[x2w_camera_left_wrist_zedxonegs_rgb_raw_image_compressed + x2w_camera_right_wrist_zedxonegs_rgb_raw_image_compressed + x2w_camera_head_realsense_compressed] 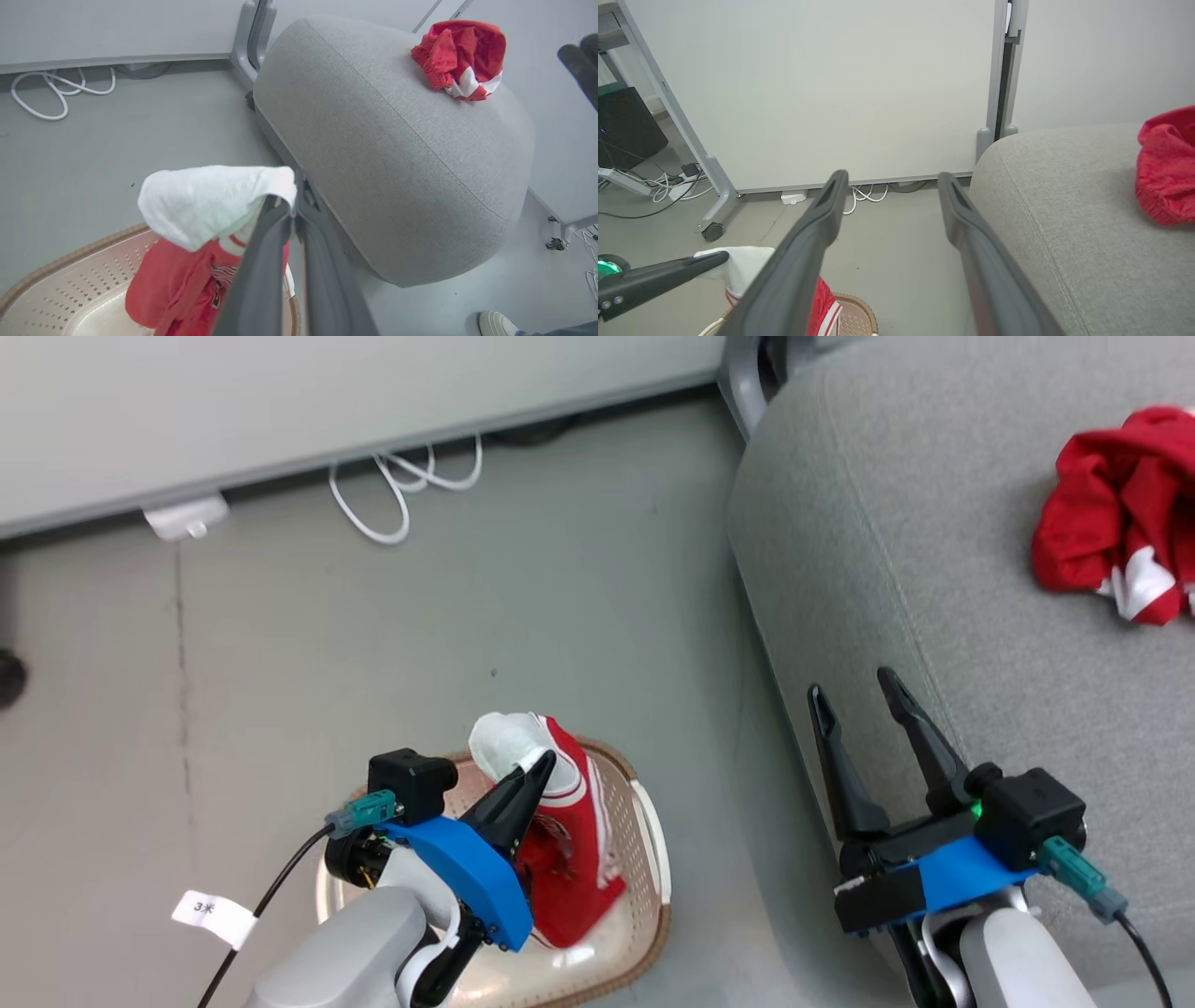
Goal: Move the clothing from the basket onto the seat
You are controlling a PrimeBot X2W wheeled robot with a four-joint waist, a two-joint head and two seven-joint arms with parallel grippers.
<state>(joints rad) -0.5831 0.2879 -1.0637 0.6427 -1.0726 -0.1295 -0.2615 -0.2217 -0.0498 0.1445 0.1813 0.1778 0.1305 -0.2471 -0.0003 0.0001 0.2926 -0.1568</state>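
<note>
Over the basket (651, 845), left tool (544, 765) gripping garment (581, 863), still partly in the basket, right tool (851, 683) spread

One label can be read: a small white paper tag (214, 915) fixed round the thin black cable (289, 870) that leaves the teal plug (359, 812) on the left wrist. In the head view it sits below and to the left of the left pincer (539, 768). It bears the dark print "3米", a numeral three followed by one Chinese character.

The red soft-fabric sports garment with white trim (177, 284), just below that pincer's tips, carries a dark-and-white printed patch on its front in the left wrist view. Folds crumple the patch, and no letter or number in it can be made out.
</note>
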